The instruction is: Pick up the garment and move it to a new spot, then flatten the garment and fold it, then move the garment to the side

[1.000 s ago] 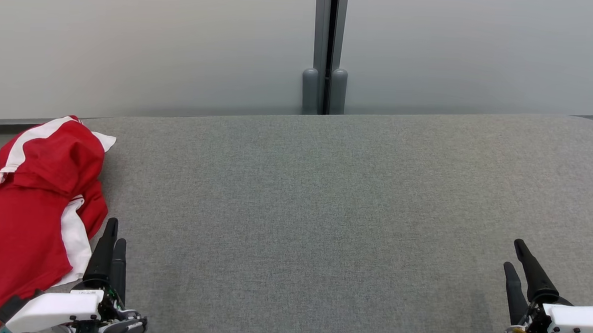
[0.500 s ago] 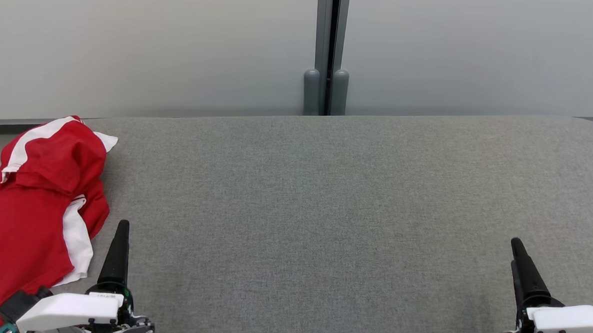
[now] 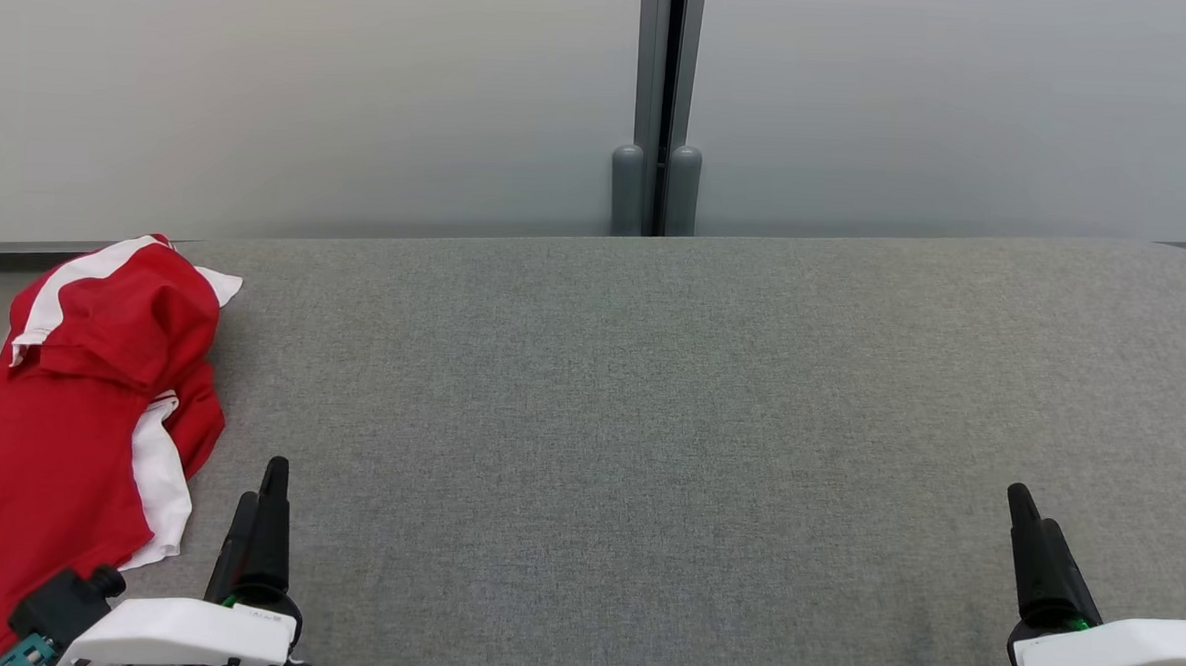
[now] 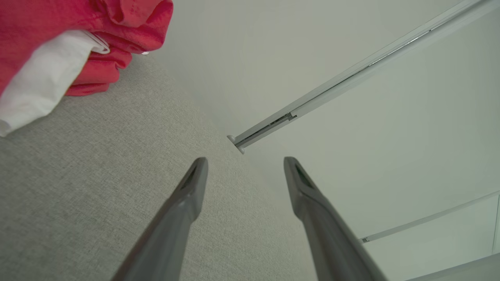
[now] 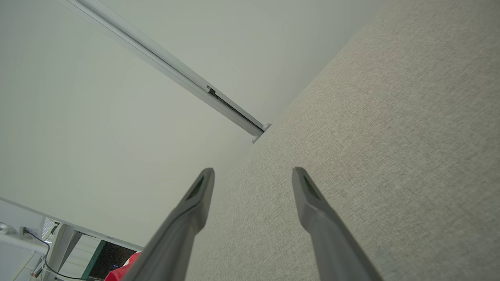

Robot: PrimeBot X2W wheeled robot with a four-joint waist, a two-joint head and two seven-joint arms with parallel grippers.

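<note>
**Red top bunched up at the left end of the table, both grippers empty**

The biggest thing here is the grey fabric-covered table (image 3: 649,426). It runs the full width of the head view and has a rounded far-right corner. Behind it is a wall of pale frosted panels (image 3: 313,91), split by a slim grey vertical post (image 3: 669,76) with two rounded stubs at its foot, right at the table's back edge.

The crumpled red garment with white panels (image 3: 48,429) sits way over at the table's left end and partly runs out of the picture there. Its long axis goes roughly near-to-far. The far end, which has a white stripe across it, points toward the wall, and the wider red part spreads toward the robot. It's loosely folded over itself with a white strip poking out along its right edge, so it isn't flat at all.

The left gripper (image 3: 261,484) is just beside the garment's near right edge without touching it. Its two dark fingers (image 4: 187,203) stand well apart in the left wrist view, with nothing between them. The right gripper (image 3: 1034,507) is way off at the near right over bare fabric, its fingers also spread and empty.
</note>
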